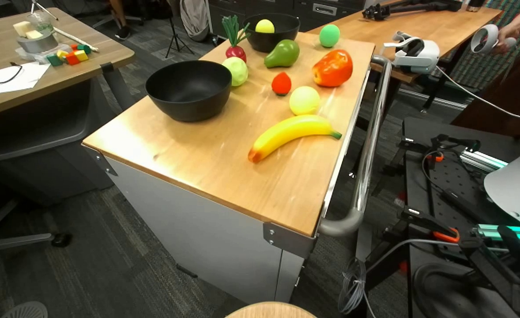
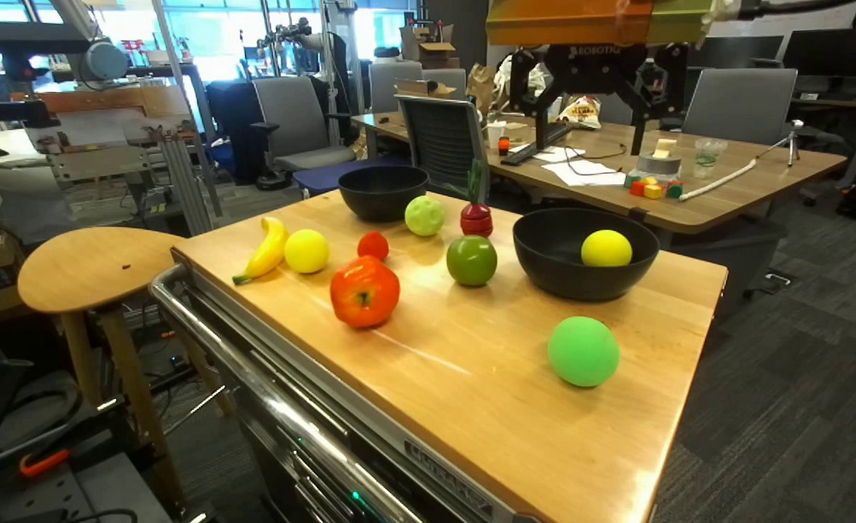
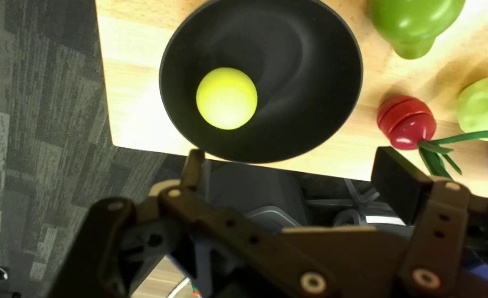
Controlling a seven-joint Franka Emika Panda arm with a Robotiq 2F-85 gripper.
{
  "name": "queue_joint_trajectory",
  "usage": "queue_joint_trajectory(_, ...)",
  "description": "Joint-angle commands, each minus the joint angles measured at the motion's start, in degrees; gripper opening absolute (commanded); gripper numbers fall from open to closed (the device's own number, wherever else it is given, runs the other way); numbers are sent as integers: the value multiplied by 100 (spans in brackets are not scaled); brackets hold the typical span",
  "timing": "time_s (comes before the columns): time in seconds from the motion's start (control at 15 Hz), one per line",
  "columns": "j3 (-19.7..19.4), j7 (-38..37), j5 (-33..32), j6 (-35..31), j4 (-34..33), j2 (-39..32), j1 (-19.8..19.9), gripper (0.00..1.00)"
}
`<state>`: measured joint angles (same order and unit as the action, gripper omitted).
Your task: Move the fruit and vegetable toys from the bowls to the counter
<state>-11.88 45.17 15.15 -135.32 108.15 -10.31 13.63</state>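
Note:
A yellow ball (image 2: 606,248) lies in a black bowl (image 2: 570,282); both also show in the wrist view, the ball (image 3: 226,98) left of the middle of the bowl (image 3: 314,87). A second black bowl (image 1: 189,104) looks empty. On the counter (image 1: 189,154) lie a banana (image 1: 291,134), a yellow ball (image 1: 304,101), a red strawberry-like toy (image 1: 281,84), an orange-red pepper-like toy (image 1: 333,68), a green pear (image 1: 282,54), a green ball (image 1: 329,35), a pale green ball (image 1: 236,71) and a radish (image 1: 236,53). My gripper (image 2: 590,138) is open and empty, raised above and behind the ball's bowl.
A metal handle bar (image 1: 370,145) runs along one counter edge. A round wooden stool (image 2: 94,269) stands beside the counter. A table (image 2: 733,196) with small blocks, a tape roll and papers stands behind the bowls. The radish's leaves stick up near the ball's bowl.

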Motion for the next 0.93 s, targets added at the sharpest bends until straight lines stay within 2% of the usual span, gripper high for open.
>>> queue_joint_trajectory(0.0, 148, -541, -404, 25, -612, -615, 13, 100)
queue_joint_trajectory(0.33, 359, -1028, -728, 14, -1168, -1406, 56, 100)
queue_joint_trajectory(0.87, 363, -1651, -1713, -30, -1851, -2209, 175, 100)
